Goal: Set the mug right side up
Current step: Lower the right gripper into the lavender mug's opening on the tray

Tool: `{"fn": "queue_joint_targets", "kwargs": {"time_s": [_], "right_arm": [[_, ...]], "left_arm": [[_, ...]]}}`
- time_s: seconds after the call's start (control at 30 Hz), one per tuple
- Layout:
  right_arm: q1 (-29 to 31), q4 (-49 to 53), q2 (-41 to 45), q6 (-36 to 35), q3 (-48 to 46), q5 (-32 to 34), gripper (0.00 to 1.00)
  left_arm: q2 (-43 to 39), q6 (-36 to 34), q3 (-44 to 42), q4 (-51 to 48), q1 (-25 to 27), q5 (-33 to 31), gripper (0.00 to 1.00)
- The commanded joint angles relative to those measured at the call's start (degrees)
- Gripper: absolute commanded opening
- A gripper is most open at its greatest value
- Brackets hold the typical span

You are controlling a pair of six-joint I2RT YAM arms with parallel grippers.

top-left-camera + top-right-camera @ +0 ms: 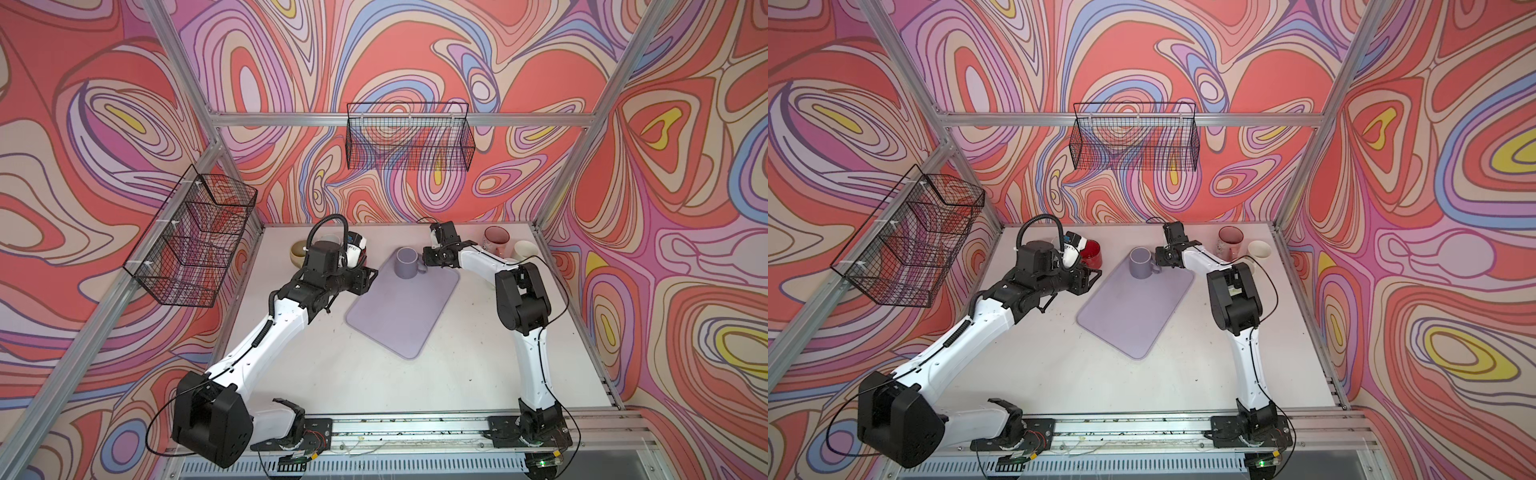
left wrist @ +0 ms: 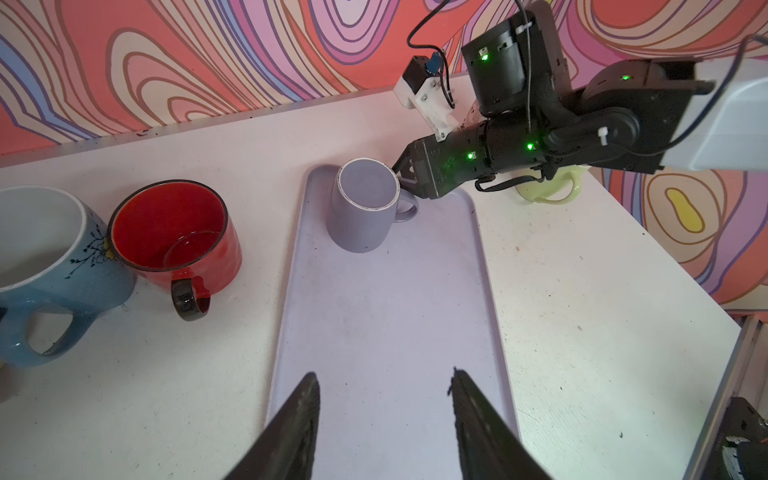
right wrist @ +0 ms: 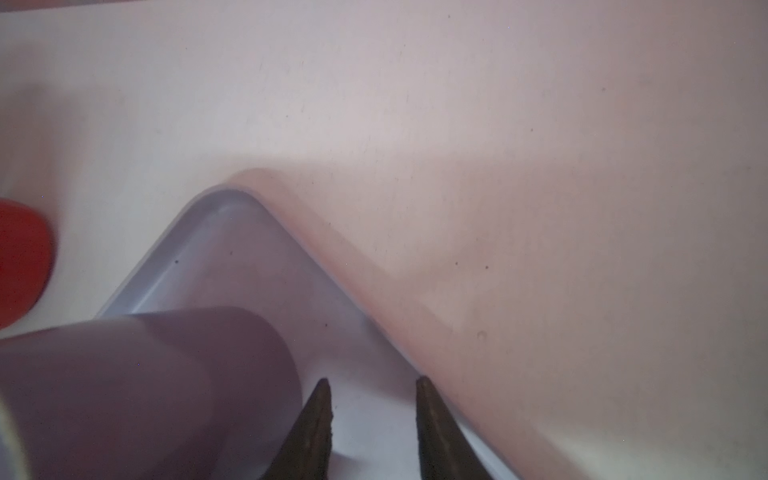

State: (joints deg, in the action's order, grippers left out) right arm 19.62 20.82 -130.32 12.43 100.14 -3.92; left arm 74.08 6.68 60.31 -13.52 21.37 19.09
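Right pincer [image 3: 374, 384] parted beside lilac mug [image 2: 365, 212]

Stands released, tips apart, only lilac tray [image 2: 382, 332] showing between. Hovers just beside the mug, handle turned toward it. Finds it standing on tray's corner, white-edged end up. Faces left pincer [image 2: 384, 382], likewise released and empty, over tray's opposite end.

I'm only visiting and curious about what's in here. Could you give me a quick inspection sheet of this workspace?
Surface: white table, dotted with dark specks.
Job's things: lilac mug upside down at the far end of the lilac tray.
Clutter: red mug and blue mug on the left; pink mug and cream cup on the right.
Grippers: left gripper open, empty, over the tray; right gripper jaws apart beside the mug's handle, no grip seen.
Cables: black cable loops over the left wrist.
Surroundings: back basket and side basket on swirl-patterned walls.
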Motion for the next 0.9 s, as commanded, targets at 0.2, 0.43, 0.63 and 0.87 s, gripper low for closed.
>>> {"fn": "queue_joint_targets", "kwargs": {"time_s": [0.2,0.43,0.63,0.87], "right_arm": [[4.1,4.0,8.1,-0.7,-3.7,6.4,0.34],[4.1,9.8,14.3,-5.6,-4.4,8.9,0.4],[4.1,15.2,17.7,-13.1,-6.2,-2.0,0.47],[4.1,15.8,16.5,-17.8,-7.9,-7.9,0.51]], "left_arm": [[0.6,-0.3,0.0,-0.1,0.1,0.7,0.54],[0.6,-0.4,0.2,-0.2,0.2,0.7,0.54],[1.1,-0.3,-0.1,0.2,0.3,1.7,0.54],[1.2,-0.5,-0.3,0.6,0.3,2.1,0.54]]}}
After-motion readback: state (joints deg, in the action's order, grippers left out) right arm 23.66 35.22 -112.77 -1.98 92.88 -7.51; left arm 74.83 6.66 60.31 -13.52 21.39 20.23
